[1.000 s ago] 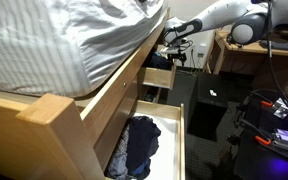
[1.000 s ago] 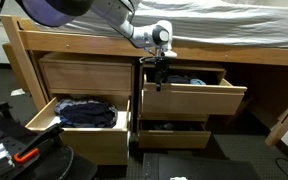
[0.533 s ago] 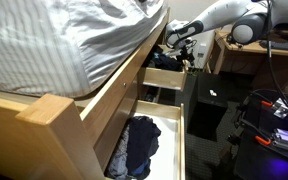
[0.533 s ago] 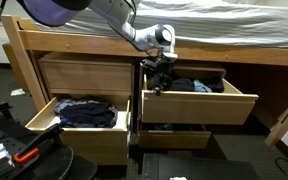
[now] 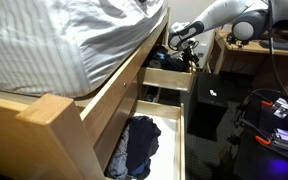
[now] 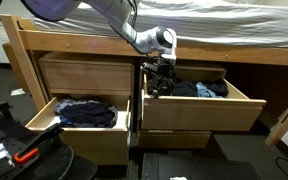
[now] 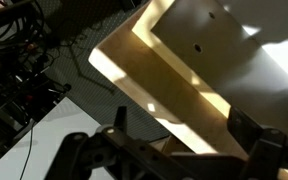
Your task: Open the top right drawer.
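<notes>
The top right drawer (image 6: pixel 199 108) is a light tan wooden box with a plain flat front, pulled partly out of the bed frame. It also shows in an exterior view (image 5: pixel 168 78). Dark and blue items lie inside it (image 6: pixel 198 89). My gripper (image 6: pixel 156 84) is at the drawer's left front corner, below the mattress edge, and also shows in an exterior view (image 5: pixel 189 56). In the wrist view the drawer's front panel (image 7: pixel 174 85) runs between my two fingers (image 7: pixel 184 135), which are open.
The bottom left drawer (image 6: pixel 44 112) stands open with dark blue clothes; it also shows in an exterior view (image 5: pixel 180 140). A bottom right drawer (image 6: pixel 174 138) sits below. A striped mattress (image 5: pixel 54 40) overhangs. Black equipment and cables (image 5: pixel 269 120) lie on the floor.
The top right drawer has slid further out of the frame, and my gripper has moved outward with it. The other drawers have not moved.
</notes>
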You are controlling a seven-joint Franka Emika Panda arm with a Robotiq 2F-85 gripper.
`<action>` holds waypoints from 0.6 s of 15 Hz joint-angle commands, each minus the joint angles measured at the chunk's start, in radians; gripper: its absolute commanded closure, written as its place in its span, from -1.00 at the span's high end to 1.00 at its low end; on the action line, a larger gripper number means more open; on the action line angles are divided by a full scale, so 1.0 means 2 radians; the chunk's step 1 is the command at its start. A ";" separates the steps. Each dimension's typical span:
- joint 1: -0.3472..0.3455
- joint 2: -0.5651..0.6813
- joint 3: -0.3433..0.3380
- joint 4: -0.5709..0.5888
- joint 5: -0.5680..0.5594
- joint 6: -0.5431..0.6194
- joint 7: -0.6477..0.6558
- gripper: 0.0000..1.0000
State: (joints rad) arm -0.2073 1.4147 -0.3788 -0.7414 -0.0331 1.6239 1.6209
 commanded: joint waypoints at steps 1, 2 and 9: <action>0.014 -0.047 -0.013 -0.105 0.004 0.007 0.061 1.00; 0.017 -0.056 -0.012 -0.120 0.008 0.027 0.083 1.00; 0.006 -0.026 0.014 -0.036 -0.002 0.004 0.080 1.00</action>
State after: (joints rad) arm -0.1825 1.3334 -0.3802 -0.8991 -0.0062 1.7431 1.7546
